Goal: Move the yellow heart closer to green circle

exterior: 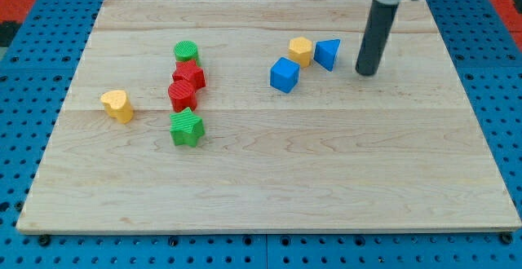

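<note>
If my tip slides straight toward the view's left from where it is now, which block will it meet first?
Probably the blue triangular block, just left of my tip; the yellow hexagonal block sits right behind it. Depth is slightly unclear, so the tip might only graze it.

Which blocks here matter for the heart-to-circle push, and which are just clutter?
In the job:
yellow heart
green circle
my tip, far off at the view's right, just right of the blue triangle

Lying about:
two red blocks
green star
blue cube
yellow hexagon
blue triangle

Yellow heart lower-left of green circle, apart
</note>
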